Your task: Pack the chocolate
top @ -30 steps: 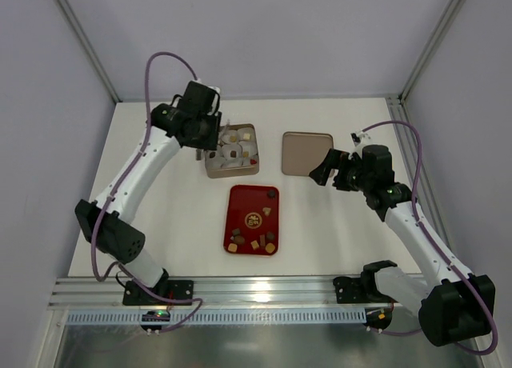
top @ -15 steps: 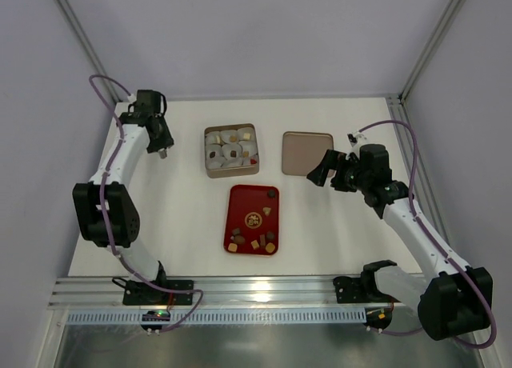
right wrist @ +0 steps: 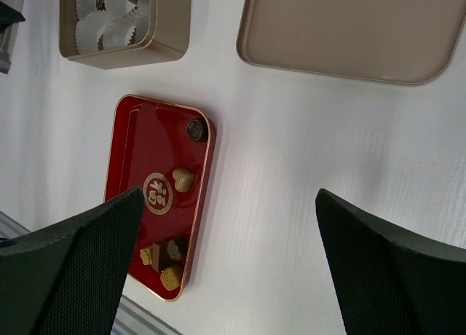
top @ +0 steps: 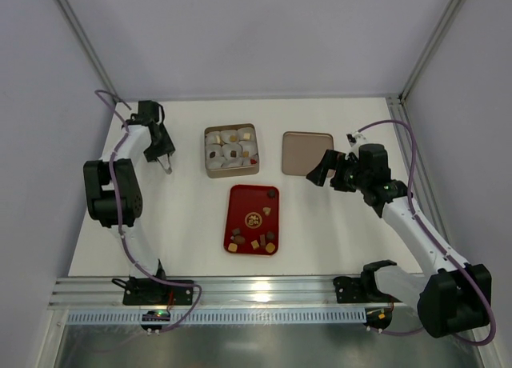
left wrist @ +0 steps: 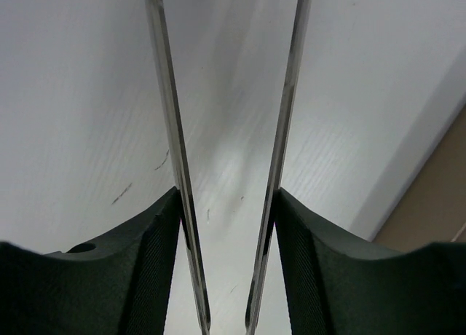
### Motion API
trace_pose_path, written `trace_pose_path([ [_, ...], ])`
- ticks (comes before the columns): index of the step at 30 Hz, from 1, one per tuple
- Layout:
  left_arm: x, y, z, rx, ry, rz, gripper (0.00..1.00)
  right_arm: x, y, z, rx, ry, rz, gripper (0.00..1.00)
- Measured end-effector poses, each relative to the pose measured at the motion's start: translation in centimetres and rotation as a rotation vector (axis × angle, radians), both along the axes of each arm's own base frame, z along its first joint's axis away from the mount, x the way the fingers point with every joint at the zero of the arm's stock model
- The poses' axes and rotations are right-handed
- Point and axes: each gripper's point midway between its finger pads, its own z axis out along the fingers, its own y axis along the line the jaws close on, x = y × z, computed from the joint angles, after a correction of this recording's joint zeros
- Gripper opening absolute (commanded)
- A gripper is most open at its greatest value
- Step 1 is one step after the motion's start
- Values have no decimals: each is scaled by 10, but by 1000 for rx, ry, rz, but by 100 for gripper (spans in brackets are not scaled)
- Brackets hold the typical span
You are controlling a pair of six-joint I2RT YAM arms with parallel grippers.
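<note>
The tray [right wrist: 138, 149] looked glossy red with a gilt rim. The tin [right wrist: 124, 56] and lid [right wrist: 349, 29] were matt golden metal, the cups [right wrist: 98, 30] crinkled paper, the table [right wrist: 291, 204] matt white, finely ribbed.

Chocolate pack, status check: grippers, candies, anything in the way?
Left gripper half open, holding metal tongs, left of the tin. Right gripper open, empty, by the lid. Several chocolates on red tray, some in tin. Nothing blocking.
</note>
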Motion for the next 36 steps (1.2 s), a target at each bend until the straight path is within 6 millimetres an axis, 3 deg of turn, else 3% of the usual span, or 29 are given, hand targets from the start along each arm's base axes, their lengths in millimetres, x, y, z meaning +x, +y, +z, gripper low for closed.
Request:
trace_pose_path([
  [8,-20,-1,-62,-27,151,3,64,0,0,-4,-1,6,0,100],
  [12,-16,1,-61,-37,135,13,68,-1,0,-8,-3,17,0,100],
  [18,-15,1,-60,-49,126,27,83,-2,0,-14,-6,36,-1,100],
  [23,-19,0,-53,-64,129,34,86,0,-2,-21,-17,61,-15,100],
  [27,-20,-3,-21,-76,74,40,85,7,-5,-22,-37,95,-42,100],
  [32,-21,-18,70,-99,-146,-9,84,31,-13,-9,-83,96,-103,100],
  [34,-27,-39,114,-117,-256,-65,83,45,-17,-2,-110,94,-135,100],
  [36,-37,-72,149,-147,-340,-153,83,58,-21,1,-132,89,-163,100],
])
